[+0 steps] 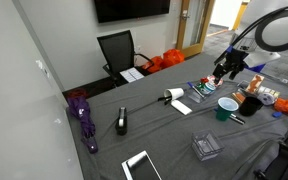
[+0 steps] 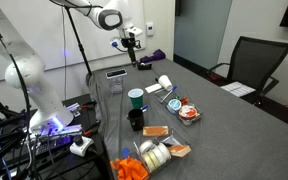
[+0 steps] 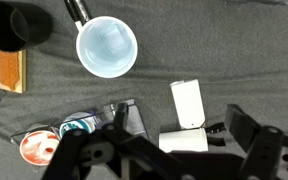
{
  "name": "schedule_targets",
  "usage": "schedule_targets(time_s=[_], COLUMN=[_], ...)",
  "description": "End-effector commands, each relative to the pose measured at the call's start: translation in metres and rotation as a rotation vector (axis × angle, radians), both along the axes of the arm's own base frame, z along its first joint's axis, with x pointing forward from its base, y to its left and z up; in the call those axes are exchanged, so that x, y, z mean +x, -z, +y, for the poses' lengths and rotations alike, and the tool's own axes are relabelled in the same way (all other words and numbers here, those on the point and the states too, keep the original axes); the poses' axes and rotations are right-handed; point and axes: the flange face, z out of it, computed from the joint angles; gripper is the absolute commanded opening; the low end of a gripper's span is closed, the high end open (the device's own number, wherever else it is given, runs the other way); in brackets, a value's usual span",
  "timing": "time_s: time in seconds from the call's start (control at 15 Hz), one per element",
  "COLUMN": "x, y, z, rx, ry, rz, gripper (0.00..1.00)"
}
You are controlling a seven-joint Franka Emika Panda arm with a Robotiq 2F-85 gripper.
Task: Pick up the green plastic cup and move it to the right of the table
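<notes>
The green plastic cup stands upright on the dark grey table, towards its cluttered end. It also shows in an exterior view. In the wrist view I see it from above, with a whitish rim and inside. My gripper hangs above the table, apart from the cup and behind it in an exterior view. Its fingers are spread wide and hold nothing. Below them lie a white card and a white cup on its side.
A darker cup stands next to the green one, also in the wrist view. On the table are a purple umbrella, a black tool, a white tablet, a clear box and round tins. A black chair stands behind.
</notes>
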Motion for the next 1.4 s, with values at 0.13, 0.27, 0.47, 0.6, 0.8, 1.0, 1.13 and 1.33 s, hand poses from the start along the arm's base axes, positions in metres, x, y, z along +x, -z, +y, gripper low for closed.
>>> schedule_targets(time_s=[0.13,0.27,0.47,0.6,0.8,1.0,1.13,1.33], x=[-0.01,-0.013,-0.012,-0.014,-0.013,-0.008,-0.005,-0.002], y=[0.035,0.043,0.039,0.041,0.041,0.058,0.068,0.088], z=[-0.026,-0.033,-0.03,-0.031,-0.031,-0.036,-0.038,-0.041], rx=[0.088,0.097,0.081,0.08,0.08,0.06,0.058,0.056], ry=[0.018,0.013,0.023,0.025,0.025,0.028,0.021,0.019], rz=[0.063,0.067,0.081,0.079,0.076,0.076,0.079,0.083], gripper=[1.0,1.0,1.0,1.0,1.0,1.0,1.0,1.0])
